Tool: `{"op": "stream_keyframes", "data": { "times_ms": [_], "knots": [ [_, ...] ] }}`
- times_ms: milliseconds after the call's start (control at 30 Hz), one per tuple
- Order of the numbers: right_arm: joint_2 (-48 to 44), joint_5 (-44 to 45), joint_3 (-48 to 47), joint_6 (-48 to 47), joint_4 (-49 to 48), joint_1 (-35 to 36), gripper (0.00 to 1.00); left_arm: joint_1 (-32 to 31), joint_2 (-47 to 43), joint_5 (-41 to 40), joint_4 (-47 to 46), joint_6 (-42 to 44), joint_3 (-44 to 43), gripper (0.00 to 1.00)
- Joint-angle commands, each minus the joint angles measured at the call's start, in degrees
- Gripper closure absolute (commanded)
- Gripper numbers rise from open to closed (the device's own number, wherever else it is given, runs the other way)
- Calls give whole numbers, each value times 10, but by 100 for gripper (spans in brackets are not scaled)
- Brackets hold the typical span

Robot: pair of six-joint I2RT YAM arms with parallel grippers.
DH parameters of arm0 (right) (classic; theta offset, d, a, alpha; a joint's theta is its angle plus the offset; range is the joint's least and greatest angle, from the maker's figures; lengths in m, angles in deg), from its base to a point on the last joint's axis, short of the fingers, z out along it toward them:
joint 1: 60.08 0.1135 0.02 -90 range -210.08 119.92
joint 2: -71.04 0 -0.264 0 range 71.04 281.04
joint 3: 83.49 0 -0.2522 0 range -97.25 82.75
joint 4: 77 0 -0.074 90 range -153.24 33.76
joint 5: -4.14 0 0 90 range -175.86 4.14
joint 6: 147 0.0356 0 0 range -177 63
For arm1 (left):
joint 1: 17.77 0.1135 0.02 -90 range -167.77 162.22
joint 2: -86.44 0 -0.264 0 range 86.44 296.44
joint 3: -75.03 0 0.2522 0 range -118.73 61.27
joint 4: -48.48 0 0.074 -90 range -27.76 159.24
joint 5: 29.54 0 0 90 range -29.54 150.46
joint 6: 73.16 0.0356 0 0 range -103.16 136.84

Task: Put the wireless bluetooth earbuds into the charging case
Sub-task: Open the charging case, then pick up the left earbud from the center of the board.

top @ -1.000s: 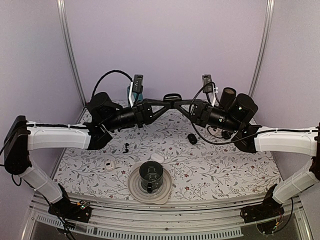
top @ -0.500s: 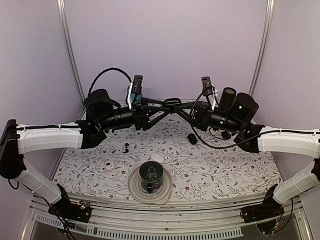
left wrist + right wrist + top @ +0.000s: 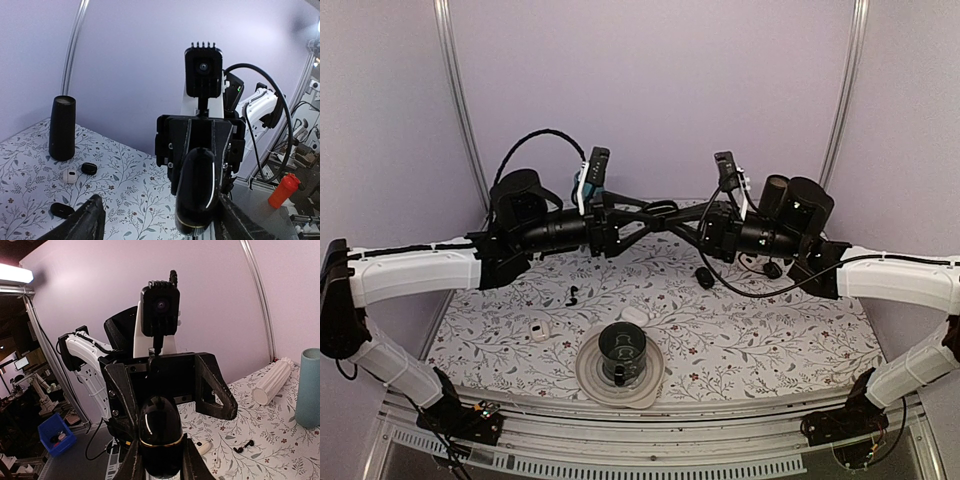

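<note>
While both arms meet high over the far side of the floral table (image 3: 770,340), I list what stands. Right gripper (image 3: 160,460): jaws narrow, clamped on the lower end of the black oval charging case (image 3: 160,432), which hangs in the air well clear of the table. Left gripper (image 3: 160,212): jaws wide, one finger on either side of that case and, as far as I can see, touching nothing. Case: gold seam round the middle, lid apparently shut. Hook-shaped black earbud (image 3: 573,295): lying on the table below my left arm, held by nothing; any others are too small to tell. Also present: a second black pod (image 3: 705,277), apart from both grippers. Step in hand, by my judgement: readying the case between the two grippers, with no earbud inserted yet. The next move calls for the lid to be opened while the right keeps its hold. The left then descends for a fine pinch on the glossy earbud.
</note>
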State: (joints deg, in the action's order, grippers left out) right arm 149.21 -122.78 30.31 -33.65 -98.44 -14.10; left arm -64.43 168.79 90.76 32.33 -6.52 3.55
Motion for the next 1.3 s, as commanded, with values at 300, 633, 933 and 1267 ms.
{"op": "stream_keyframes", "data": {
  "times_ms": [300,633,933,1267],
  "knots": [
    [10,-59,-27,-28,26,6,97,48,4,17,2,-57,-23,26],
    [7,-61,-27,-40,41,5,97,61,13,11,33,-77,-45,26],
    [2,-35,-25,-38,51,5,97,61,8,13,39,-73,-47,26],
    [-10,17,-13,-38,55,5,97,71,-38,-68,76,-39,-19,25]
  ]
}}
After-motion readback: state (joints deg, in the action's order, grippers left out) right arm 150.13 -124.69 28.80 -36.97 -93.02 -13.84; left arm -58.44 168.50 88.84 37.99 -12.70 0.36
